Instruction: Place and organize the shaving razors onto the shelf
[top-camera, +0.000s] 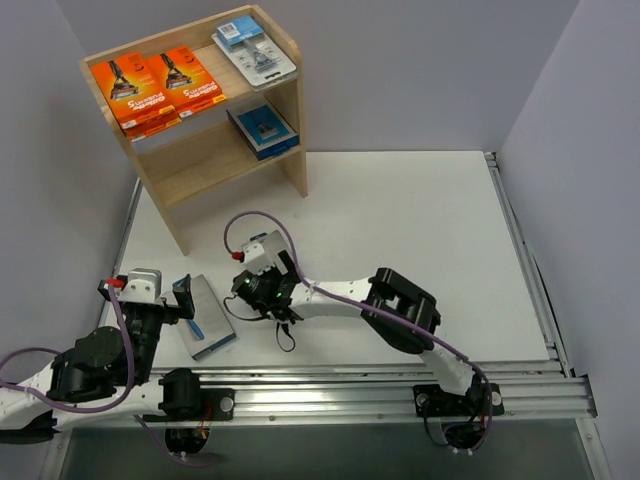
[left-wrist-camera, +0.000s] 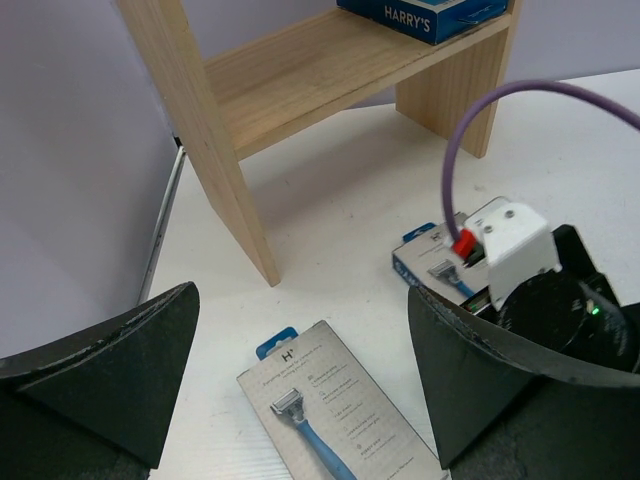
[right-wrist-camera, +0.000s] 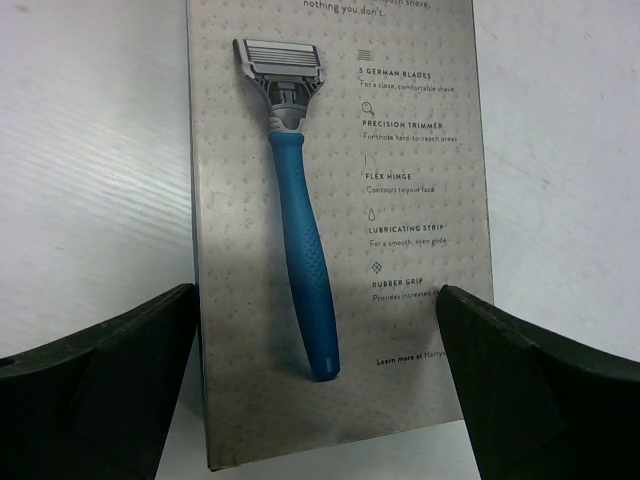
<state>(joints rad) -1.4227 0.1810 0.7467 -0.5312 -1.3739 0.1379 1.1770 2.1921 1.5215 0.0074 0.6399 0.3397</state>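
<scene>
Right gripper (right-wrist-camera: 315, 300) hangs wide open close to the grey razor box (right-wrist-camera: 345, 250), which lies flat on the white table (right-wrist-camera: 90, 150) with bare surface on both sides, its face picturing a blue-handled razor.

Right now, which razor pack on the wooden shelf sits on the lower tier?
The dark blue flat box; both bright orange boxes and the clear blister pack lie on top.
</scene>
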